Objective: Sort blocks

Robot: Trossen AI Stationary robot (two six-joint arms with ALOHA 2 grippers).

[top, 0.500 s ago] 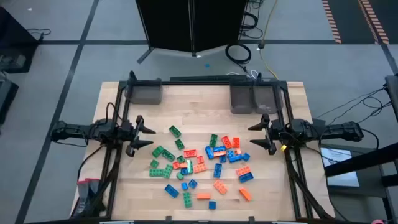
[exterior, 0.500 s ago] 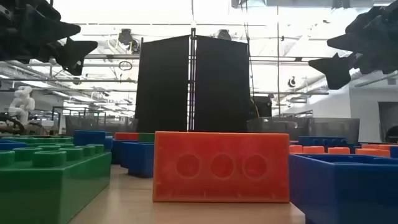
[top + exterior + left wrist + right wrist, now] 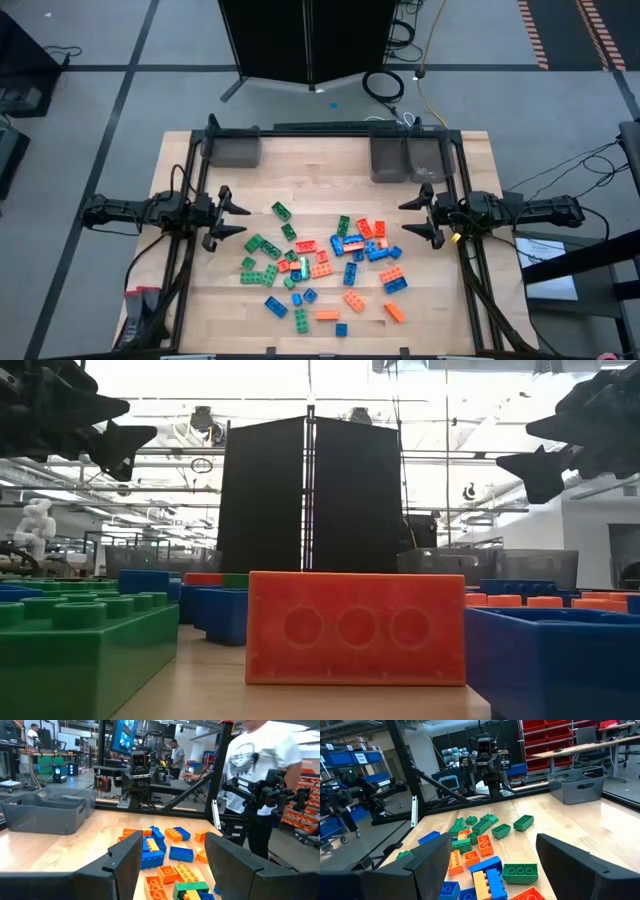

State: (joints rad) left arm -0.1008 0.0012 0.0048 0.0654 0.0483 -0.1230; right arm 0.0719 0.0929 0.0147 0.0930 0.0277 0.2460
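Note:
Green, orange and blue blocks (image 3: 320, 265) lie scattered flat on the wooden table's middle and near part; an orange one (image 3: 355, 628) stands close before the low camera. My left gripper (image 3: 236, 210) hovers open at the table's left side, above the wood and left of the pile, fingers pointing toward the blocks (image 3: 170, 855). My right gripper (image 3: 412, 218) hovers open at the right side, pointing at the pile (image 3: 485, 855) from the right. Neither has anything between its fingers.
A grey bin (image 3: 232, 150) stands at the far left of the table and two grey bins (image 3: 408, 158) at the far right. A black panel (image 3: 300, 40) stands behind the table. People stand beyond the table in the left wrist view (image 3: 255, 765).

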